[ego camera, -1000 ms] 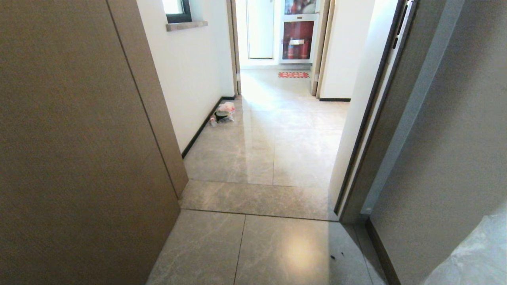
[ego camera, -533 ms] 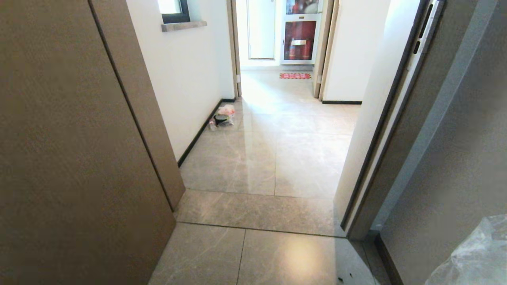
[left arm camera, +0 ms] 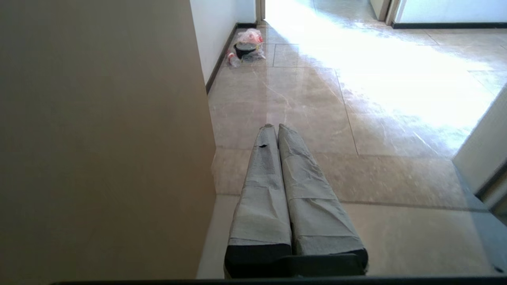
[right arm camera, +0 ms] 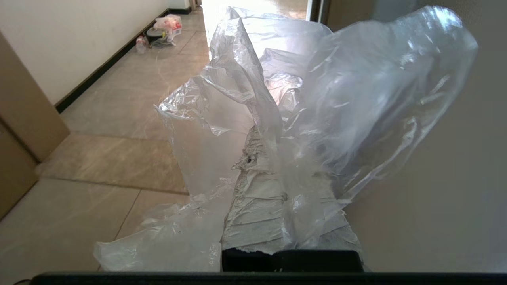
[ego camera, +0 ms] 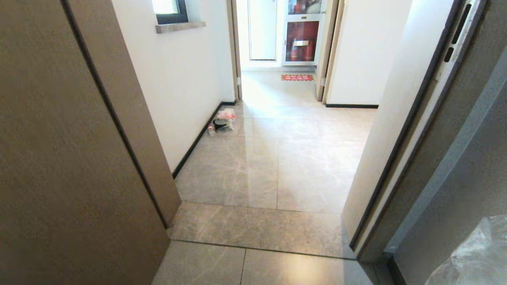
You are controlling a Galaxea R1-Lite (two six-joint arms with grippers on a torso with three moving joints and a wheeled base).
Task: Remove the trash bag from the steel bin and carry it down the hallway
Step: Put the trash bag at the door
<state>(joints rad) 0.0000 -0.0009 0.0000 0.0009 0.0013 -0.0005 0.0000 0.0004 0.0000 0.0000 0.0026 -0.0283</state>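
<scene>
The trash bag (right arm camera: 317, 99), thin clear crinkled plastic, billows over my right gripper (right arm camera: 264, 138), which is shut on a fold of it. One corner of the bag (ego camera: 475, 257) shows at the lower right of the head view. My left gripper (left arm camera: 276, 126) is shut with nothing in it, held level above the floor beside a brown door. The hallway (ego camera: 277, 158) of glossy pale grey tiles runs ahead through the doorway. The steel bin is out of view.
A brown door (ego camera: 59, 158) stands close on the left and a door frame (ego camera: 427, 138) on the right. A small litter pile (ego camera: 222, 120) with a dark round container lies by the left wall. A red mat (ego camera: 297, 77) and a glass-fronted cabinet (ego camera: 301, 39) are at the far end.
The whole head view has shifted: the camera has moved forward into the doorway, so door and frame slide outward and the threshold lies lower. The bag stays at the lower right.
</scene>
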